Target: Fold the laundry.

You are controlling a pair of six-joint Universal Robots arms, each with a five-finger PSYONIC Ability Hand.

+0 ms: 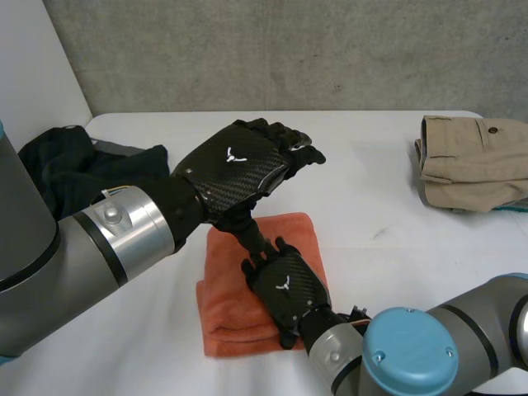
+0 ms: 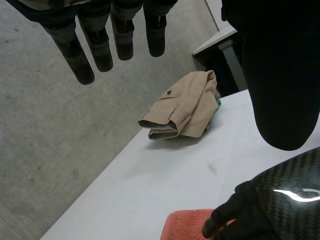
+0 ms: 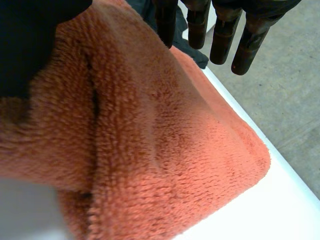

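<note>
A: Orange towel lies folded at the lower centre of the head view, on the white table. Is it finished?

B: I think yes, it looks like a thick, neat packet. The right hand rests on its middle with the fingers straight and pinches nothing.

A: And the left hand?

B: It hovers above the far edge of the towel. The fingers are loosely straight and it is empty.

A: What is beyond?

B: At the right, a beige garment is already folded. At the upper left, a dark heap lies crumpled. I judge this one is left to fold.
</note>
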